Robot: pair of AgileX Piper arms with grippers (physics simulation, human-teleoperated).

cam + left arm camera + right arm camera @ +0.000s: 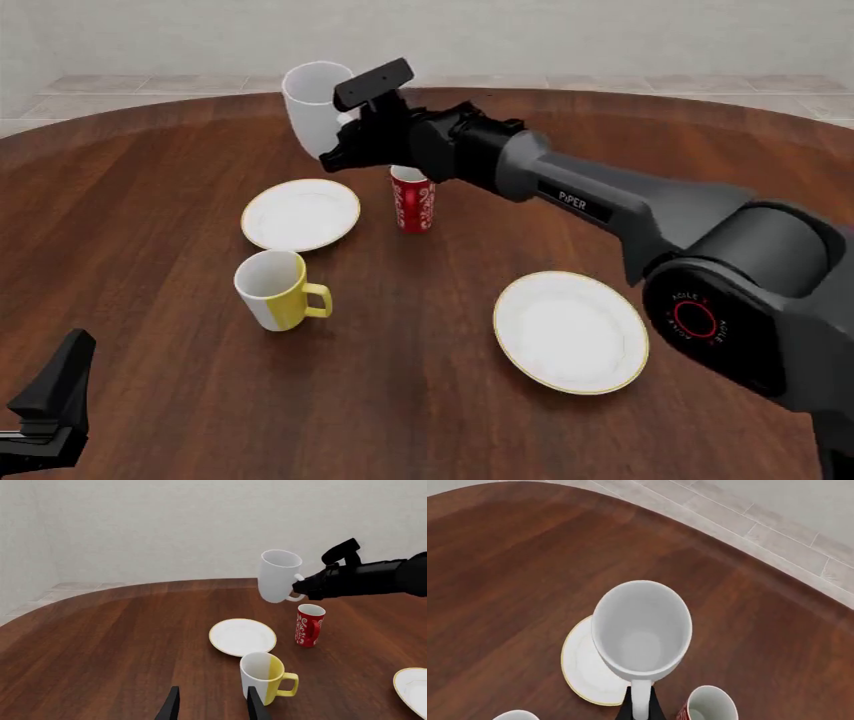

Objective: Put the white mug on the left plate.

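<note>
**White mug held aloft above the far side of the small plate**

The right hand (344, 135) is clamped on the loop handle of the white mug (315, 101), holding it upright and clear of the desk (160, 180). In the left wrist view the mug hangs in the air with its handle pinched at the tip of the black arm, its mouth facing up. The right wrist view looks straight down into the empty mug, with the left plate (300, 214) partly hidden beneath it; the mug sits over the plate's edge rather than its middle.

The plate, small and gold-rimmed, lies flat on the desk. Just beside it stands the red patterned cup (415, 202), below the right arm. The yellow-and-white mug (274, 289) stands near the plate on the near side, its yellow handle pointing right in the front view. The larger gold-rimmed plate (571, 330) lies well apart to the right.

The left hand (210, 705) hovers low near the yellow-and-white mug, its fingers apart and holding nothing
</note>
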